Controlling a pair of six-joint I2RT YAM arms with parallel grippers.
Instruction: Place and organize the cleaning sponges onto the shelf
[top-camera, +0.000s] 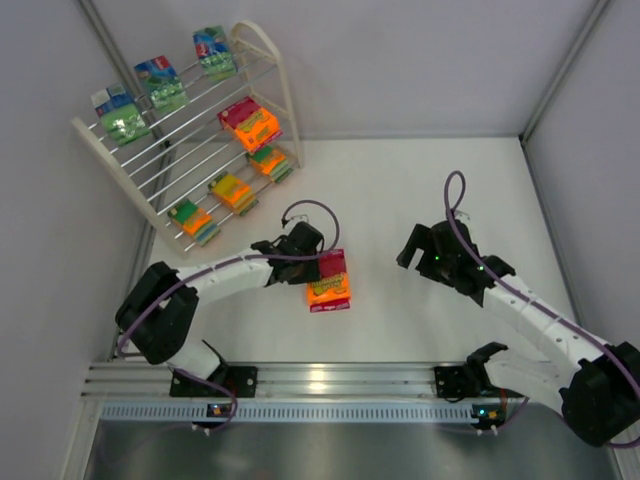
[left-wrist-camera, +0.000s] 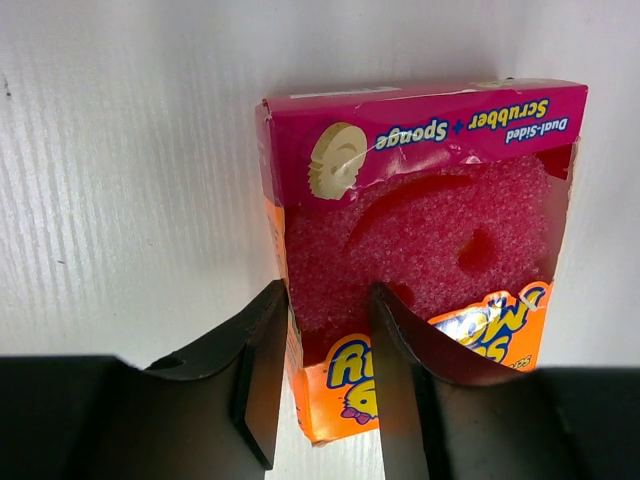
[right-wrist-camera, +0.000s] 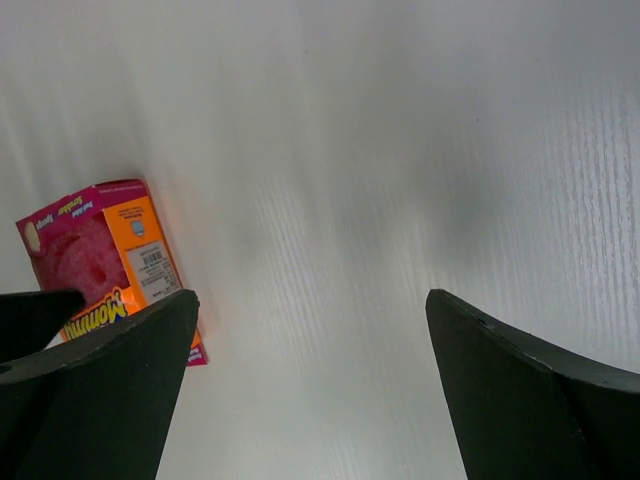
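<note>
An orange sponge pack (top-camera: 330, 288) with a magenta label lies on the white table in front of the left arm. In the left wrist view this pack (left-wrist-camera: 440, 230) fills the middle. My left gripper (left-wrist-camera: 330, 292) has closed on its left edge: one finger presses the side, the other lies across the pink face. From above, that left gripper (top-camera: 316, 264) reaches the pack from the left. The shelf (top-camera: 190, 150) stands at the back left with several green and orange packs on its tiers. My right gripper (right-wrist-camera: 310, 295) hangs open over bare table, right of the pack (right-wrist-camera: 95, 250).
A ribbed aluminium rail (top-camera: 300, 385) runs along the near edge between the arm bases. Grey walls close in the table on the left, back and right. The right gripper (top-camera: 418, 246) sits about a hand's width right of the pack.
</note>
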